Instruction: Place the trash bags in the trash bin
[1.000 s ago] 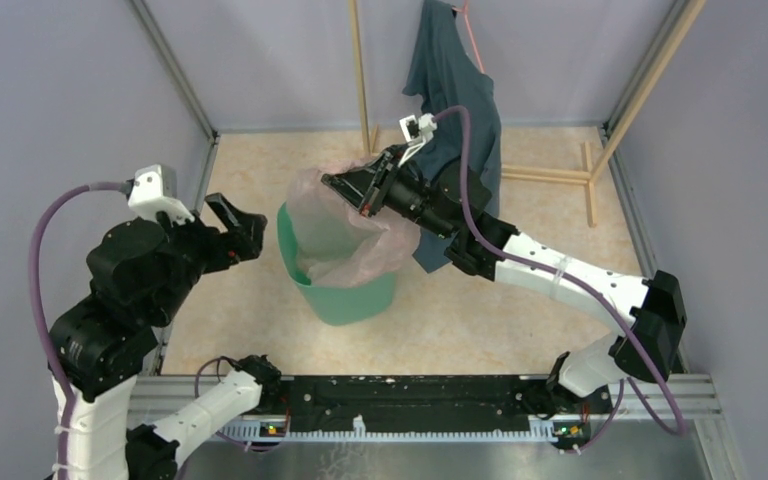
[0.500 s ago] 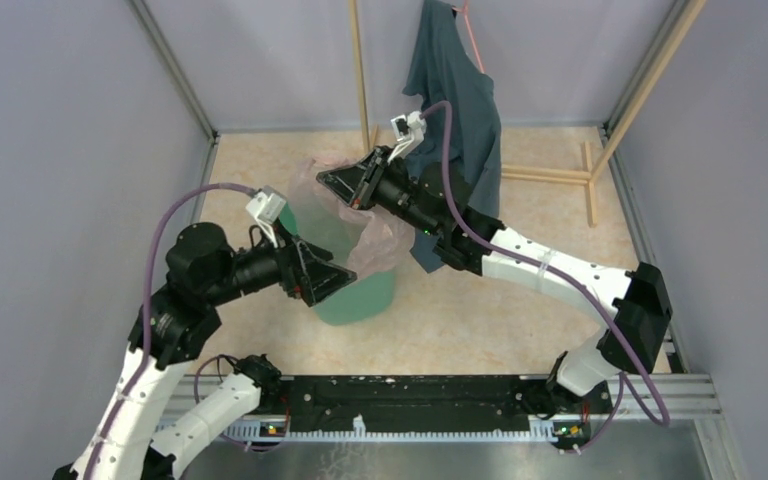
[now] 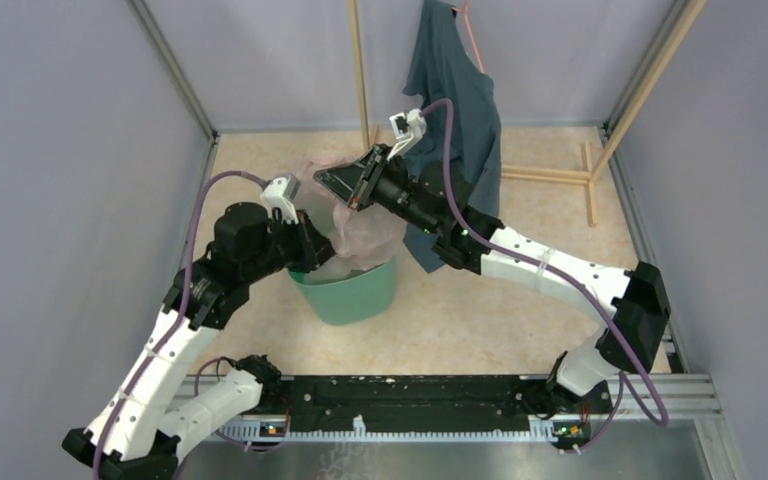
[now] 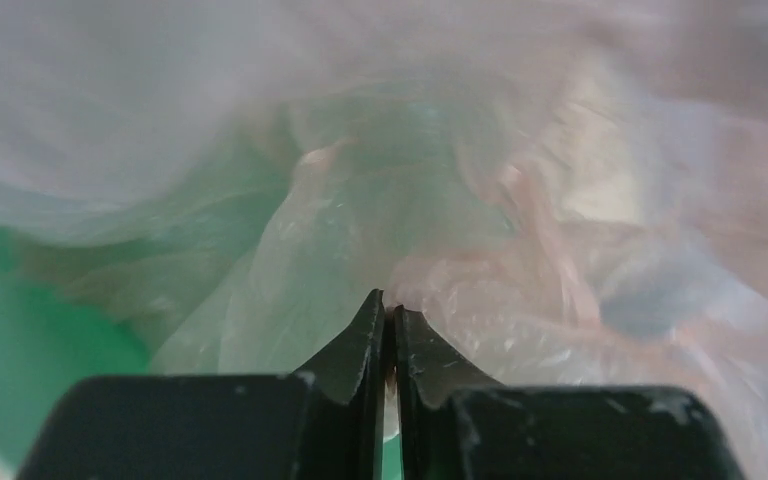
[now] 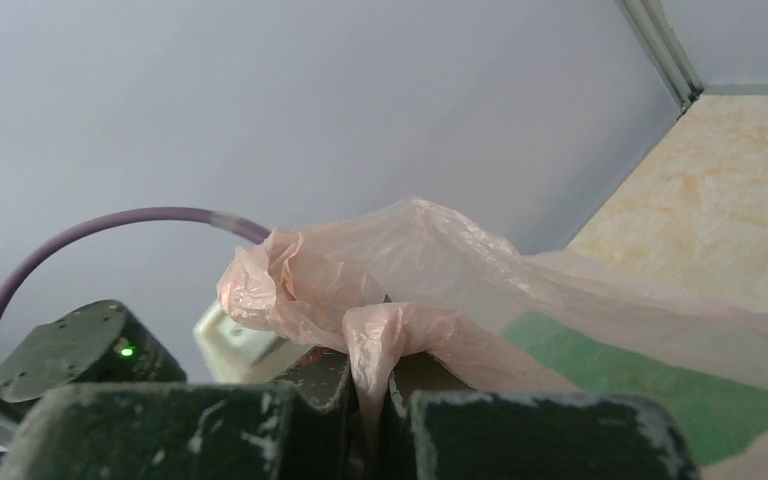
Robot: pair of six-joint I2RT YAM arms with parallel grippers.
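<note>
Swinging in from the left wall, the left hand (image 4: 390, 305) has crossed to the bin and its fingers, spread wide a second ago, have drawn almost together. In the left wrist view only a thin slit is left between the two dark tips, which sit right against wrinkled film. Whether a fold is actually caught between them cannot be told. From above, this hand reaches over the bin's left rim and is partly hidden among the plastic.

The right hand (image 3: 328, 180) has barely shifted. It is held above the far side of the bin with its fingers clamped on the top edge of the trash bag (image 3: 365, 225). In the right wrist view a twisted strip of pink film runs down between the fingers and bunches into a crumpled lobe just above them.

The bag is thin, translucent and pale pink, creased all over and slack. Its upper part is pulled up toward the right hand, while the lower part sags down into the trash bin (image 3: 350, 295), so green shows dimly through the film. The bin is mint green with a rounded rim and smooth tapered sides. It stands upright on the beige counter (image 3: 520, 300), nearer the left edge than the right and about midway between the near and far edges.

Behind the right arm, a dark teal-grey garment (image 3: 460, 90) hangs from a wooden frame (image 3: 360, 70) at the counter's far edge.
</note>
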